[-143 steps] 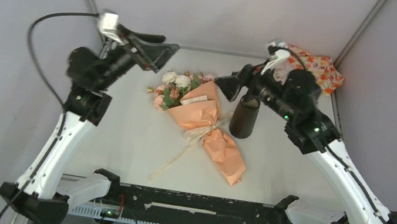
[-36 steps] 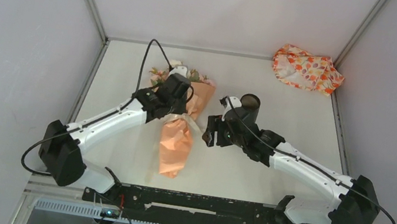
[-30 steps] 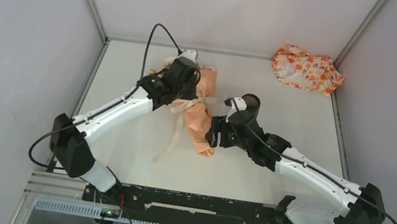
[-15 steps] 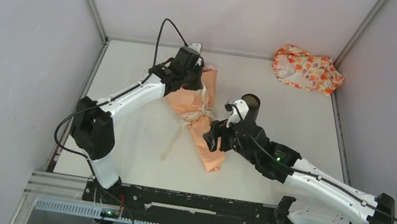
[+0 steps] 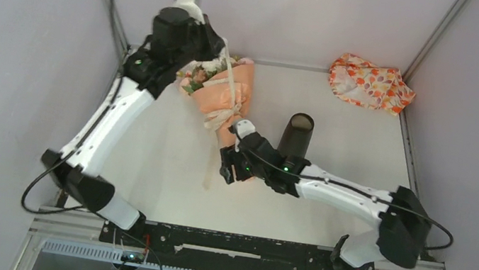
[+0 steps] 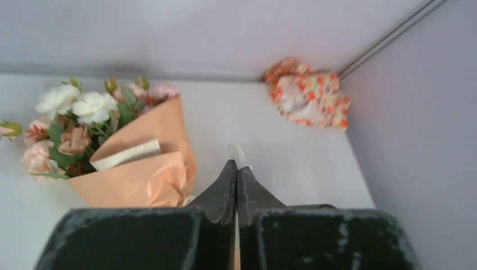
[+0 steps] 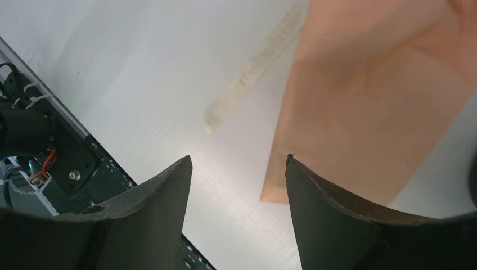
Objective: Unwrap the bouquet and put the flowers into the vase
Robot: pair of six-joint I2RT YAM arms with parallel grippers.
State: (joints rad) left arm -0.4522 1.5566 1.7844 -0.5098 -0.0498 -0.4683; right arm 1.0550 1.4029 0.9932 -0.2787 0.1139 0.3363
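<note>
With the ribbon (image 6: 238, 154) clamped in the closed left pincer (image 6: 237, 169) and the open right pincer (image 7: 237, 163) not yet holding the paper tail (image 7: 360, 112), the bouquet (image 5: 225, 90), lying on the counter (image 5: 146, 164) near the vase (image 5: 294, 140), could be dragged instead of untied.

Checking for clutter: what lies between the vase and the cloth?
Only bare table separates the vase and the cloth, as the top view shows.

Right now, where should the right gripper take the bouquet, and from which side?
The flat, narrow tail of the bouquet, from its near end: it tapers toward the open right gripper and looks thin enough for the jaws. The flower end is bulky, and the shut left gripper has the ribbon there.
</note>
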